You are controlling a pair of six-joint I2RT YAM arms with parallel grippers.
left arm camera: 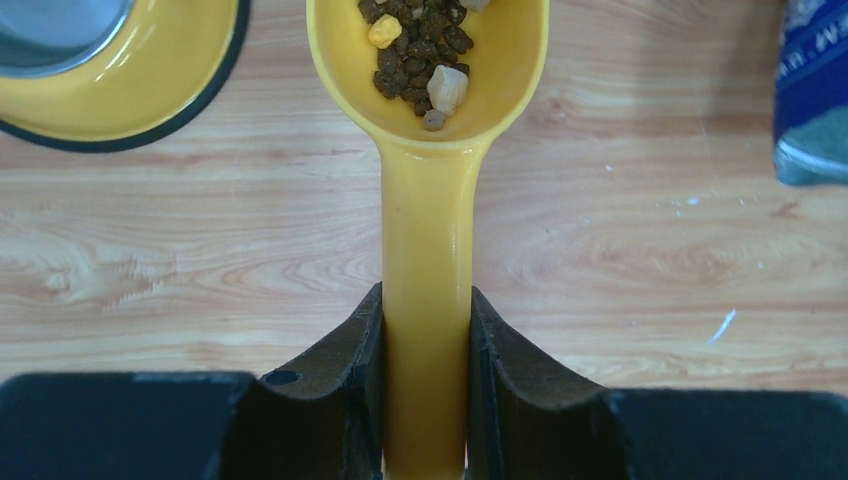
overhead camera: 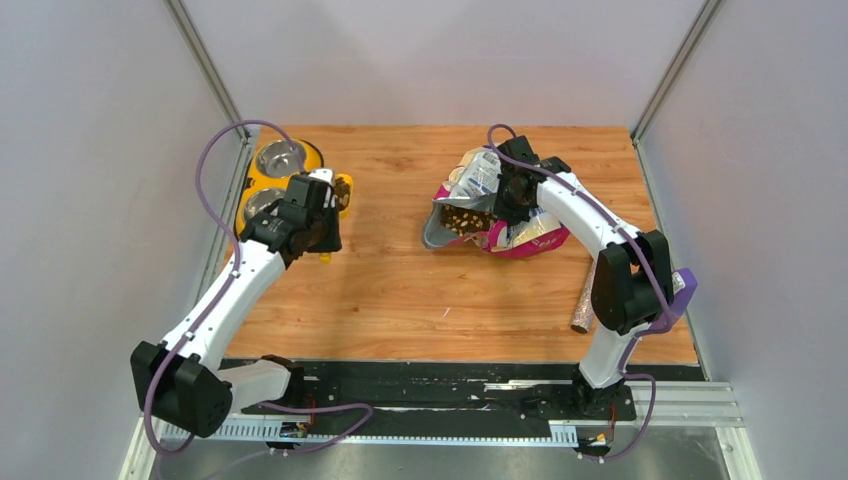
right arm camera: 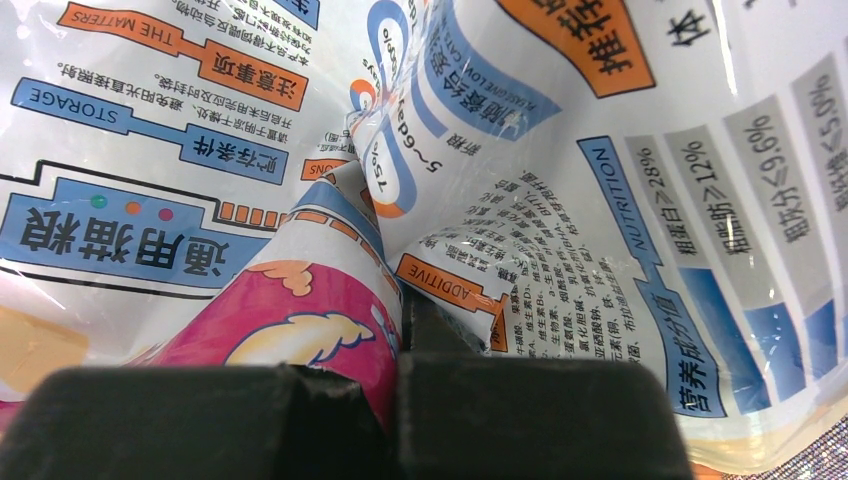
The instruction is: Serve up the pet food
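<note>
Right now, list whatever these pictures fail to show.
- Left wrist view: the top edge cuts off the front of the scoop, so its full load of kibble is unseen.
- Top view: the left arm covers part of the near bowl; its contents are unclear.
- Right wrist view: the bag fills the frame, hiding its opening.
- Top view: the right arm hides the far end of the tube.
</note>
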